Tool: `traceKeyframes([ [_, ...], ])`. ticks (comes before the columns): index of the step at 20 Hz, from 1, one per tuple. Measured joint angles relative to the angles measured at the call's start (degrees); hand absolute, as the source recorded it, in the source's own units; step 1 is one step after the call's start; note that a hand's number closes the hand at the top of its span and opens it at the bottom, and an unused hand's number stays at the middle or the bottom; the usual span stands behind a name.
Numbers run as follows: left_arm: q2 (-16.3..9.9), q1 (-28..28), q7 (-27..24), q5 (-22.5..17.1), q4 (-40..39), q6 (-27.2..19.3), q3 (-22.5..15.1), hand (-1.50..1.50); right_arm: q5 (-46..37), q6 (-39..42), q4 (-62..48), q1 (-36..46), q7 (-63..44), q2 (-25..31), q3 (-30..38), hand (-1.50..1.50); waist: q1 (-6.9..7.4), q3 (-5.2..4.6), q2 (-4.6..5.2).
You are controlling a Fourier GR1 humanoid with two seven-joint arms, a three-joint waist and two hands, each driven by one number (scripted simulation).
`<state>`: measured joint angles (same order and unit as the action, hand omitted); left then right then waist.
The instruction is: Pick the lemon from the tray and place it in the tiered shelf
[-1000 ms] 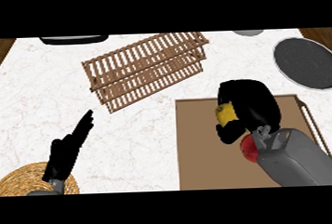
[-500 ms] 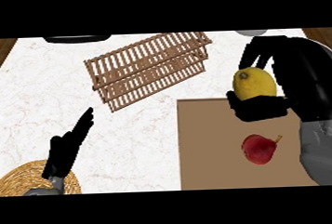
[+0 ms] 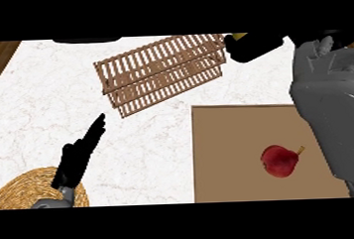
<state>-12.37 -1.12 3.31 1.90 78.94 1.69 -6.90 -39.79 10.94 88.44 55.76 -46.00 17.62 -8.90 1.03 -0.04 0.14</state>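
In the head view, we saw that our right hand [image 3: 259, 45] had risen from the tray [image 3: 233, 154] to the upper right, just beside the right end of the tiered shelf [image 3: 164, 72]. Half a second earlier it had been over the tray's upper edge with the whole lemon showing in its fingers; a second earlier it had been down on the tray, closing round the fruit. Now only a sliver of the lemon [image 3: 238, 36] peeked out at the hand's upper left, and the dark fingers were curled round it. We judged the pick done and the carry nearly over, since the hand was level with the shelf's end. What remained was to bring the lemon over the slats and let go. The large grey right forearm [image 3: 330, 111] covered the tray's right side. A red fruit with a stem [image 3: 280, 161] lay on the tray, where it had been before. Our left hand [image 3: 77, 159] rested at lower left, fingers straight and pointing up, unmoved, beside a woven mat [image 3: 25, 189].
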Motion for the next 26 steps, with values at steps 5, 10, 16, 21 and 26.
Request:
traceKeyframes([
  [5, 0.41, 0.29, -0.42, 0.34, 0.35, 0.17, 0.03, 0.00, -2.22, -4.93, -16.34, 8.20, 5.98, -1.97, 2.78, 1.50, 0.55, -0.02, 0.20],
  [10, 0.81, -1.07, 0.01, 0.69, -0.18, 0.45, 0.09, 0.00, -4.10, -8.51, -31.91, 15.15, 13.74, -3.39, 3.83, 1.50, 0.94, -0.02, 0.44],
  [16, 1.00, -1.11, 0.62, 1.16, 0.75, 0.64, -0.14, 0.00, -5.87, -12.64, -47.89, 21.93, 19.45, -7.47, 4.67, 1.50, 1.73, -0.02, 0.66],
  [21, 0.85, -0.96, 0.08, 1.19, 0.80, 1.48, -0.22, 0.00, -6.43, -15.29, -59.05, 25.92, 22.74, -9.83, 6.27, 1.50, 2.43, -0.04, 1.01],
  [26, 0.63, -1.28, -0.41, 1.16, 0.56, 2.05, -0.08, 0.00, 0.58, -16.36, -63.51, 26.18, 26.13, -12.20, 13.64, -1.50, 3.05, 0.04, 1.48],
])
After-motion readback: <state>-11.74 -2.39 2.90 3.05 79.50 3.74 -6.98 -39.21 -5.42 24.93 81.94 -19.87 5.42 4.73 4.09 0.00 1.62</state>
